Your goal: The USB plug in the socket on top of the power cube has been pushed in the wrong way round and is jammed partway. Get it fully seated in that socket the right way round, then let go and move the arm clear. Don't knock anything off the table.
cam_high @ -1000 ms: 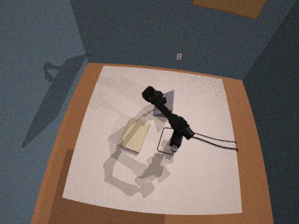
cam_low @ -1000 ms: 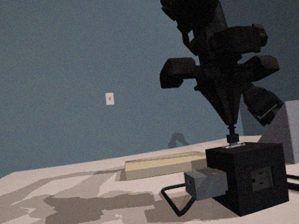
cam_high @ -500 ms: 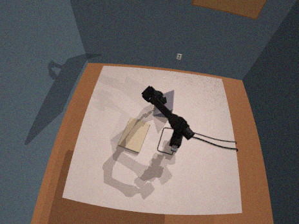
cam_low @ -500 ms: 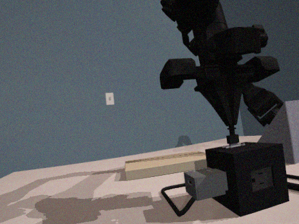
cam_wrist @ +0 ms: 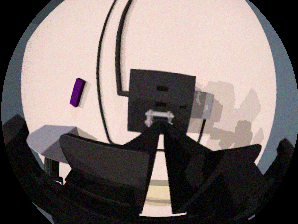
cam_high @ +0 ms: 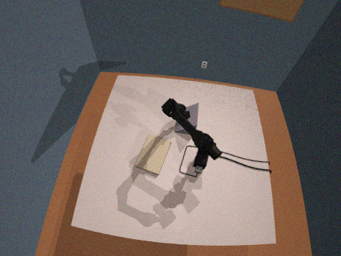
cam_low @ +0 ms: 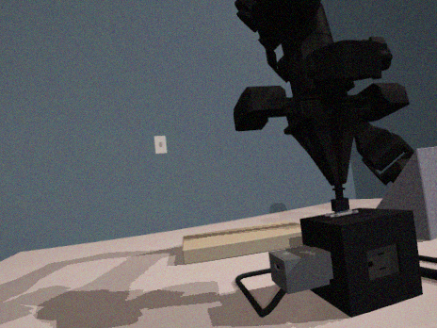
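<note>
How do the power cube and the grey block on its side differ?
The power cube is black; the grey block is lighter.
The power cube is clearly larger than the grey block.
The power cube rests on the table; the grey block juts from its side.
Both are boxy.

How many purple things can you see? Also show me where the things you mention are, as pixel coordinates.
1: a small purple block (cam_wrist: 77,92), lying on the white surface left of the black power cube (cam_wrist: 141,82) (cam_low: 330,264) in the wrist view. The arm could hide others.
</note>
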